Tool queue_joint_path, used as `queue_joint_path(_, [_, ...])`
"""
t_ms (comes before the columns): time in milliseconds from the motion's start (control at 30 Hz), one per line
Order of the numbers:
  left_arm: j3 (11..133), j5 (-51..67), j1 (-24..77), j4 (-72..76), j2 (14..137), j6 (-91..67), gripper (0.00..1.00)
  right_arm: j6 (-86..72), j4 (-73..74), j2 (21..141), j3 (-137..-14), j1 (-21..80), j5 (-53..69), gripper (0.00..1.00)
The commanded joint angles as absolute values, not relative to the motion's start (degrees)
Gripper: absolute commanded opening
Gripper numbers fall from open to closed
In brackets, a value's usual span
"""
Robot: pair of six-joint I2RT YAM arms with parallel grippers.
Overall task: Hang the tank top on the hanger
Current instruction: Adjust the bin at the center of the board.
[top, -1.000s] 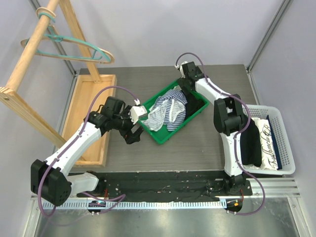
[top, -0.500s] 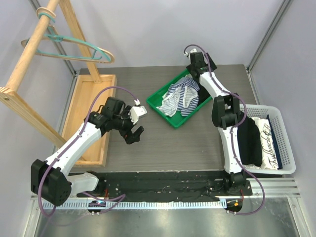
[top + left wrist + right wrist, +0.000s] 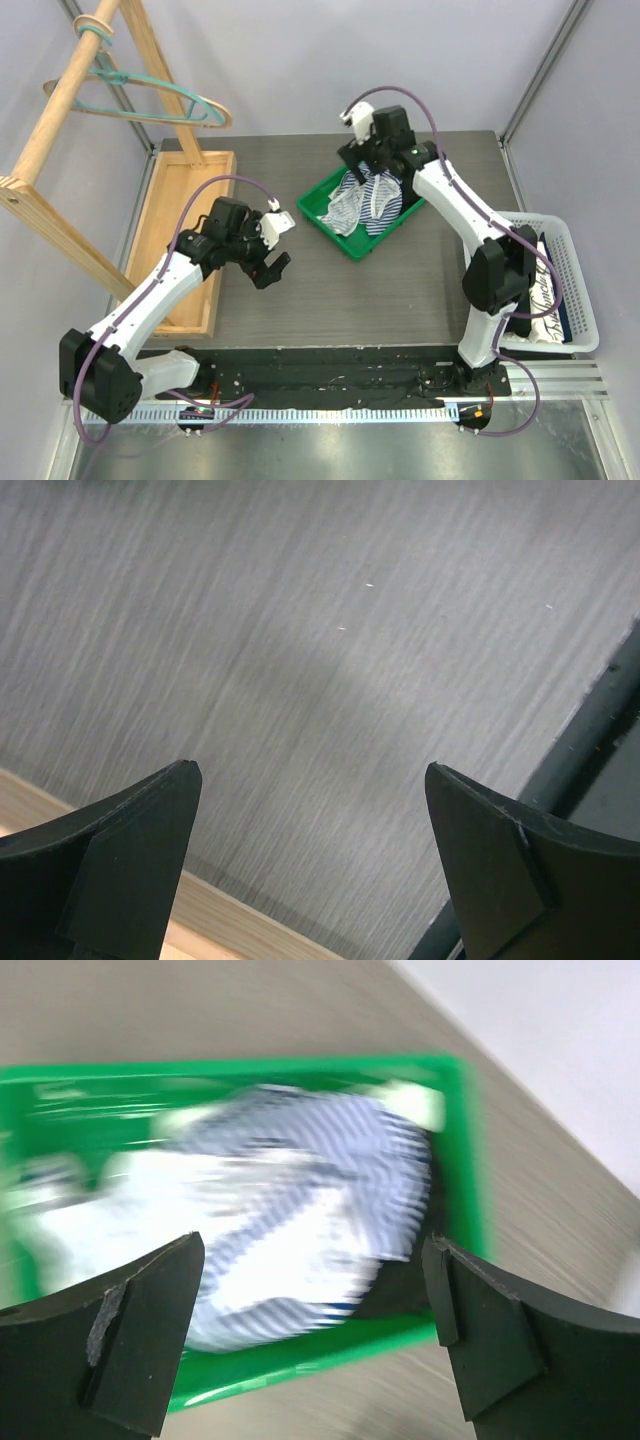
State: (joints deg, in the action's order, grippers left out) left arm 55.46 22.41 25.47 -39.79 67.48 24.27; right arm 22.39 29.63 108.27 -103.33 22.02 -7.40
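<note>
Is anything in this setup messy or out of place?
Only mildly: the tank top lies crumpled in a heap in the green tray, which sits skewed to the edges of the table. The hanger hangs bare on the wooden rack. Nothing looks spilled or broken.

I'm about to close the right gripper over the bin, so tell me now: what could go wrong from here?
1. The tank top lies crumpled in the green bin with dark fabric beside it. The open right gripper may pinch several layers, or that fabric too.
2. The hanger hangs on the rack far left. The left gripper, open over bare table, likely must help.
</note>
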Motion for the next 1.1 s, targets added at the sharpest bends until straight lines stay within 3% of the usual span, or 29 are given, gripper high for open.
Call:
queue_joint_path(0, [55.11,16.27,24.87,-33.93,66.18,21.19,1.0,18.99,35.32,105.3,-96.51,26.88,9.89,0.98])
queue_joint_path(200, [54.23,14.06,22.24,-31.64,65.13,19.16,1.0,19.25,37.79,106.52,-92.82,31.72,15.46,0.91])
queue_joint_path(600, [53.35,16.44,18.81,-31.03,63.9,18.54,1.0,19.33,39.2,110.65,-89.12,36.12,14.86,0.73])
queue_joint_path(767, [53.26,17.05,18.81,-31.03,63.9,18.46,1.0,20.65,39.02,111.01,-86.93,36.12,11.08,0.57])
queue_joint_path(1000, [53.09,17.4,18.63,-31.03,63.9,18.37,1.0,25.31,39.98,109.43,-84.38,36.12,3.44,0.2])
queue_joint_path(1067, [53.17,17.49,18.55,-31.03,63.9,18.46,1.0,27.68,41.21,108.81,-84.02,36.12,1.59,0.19])
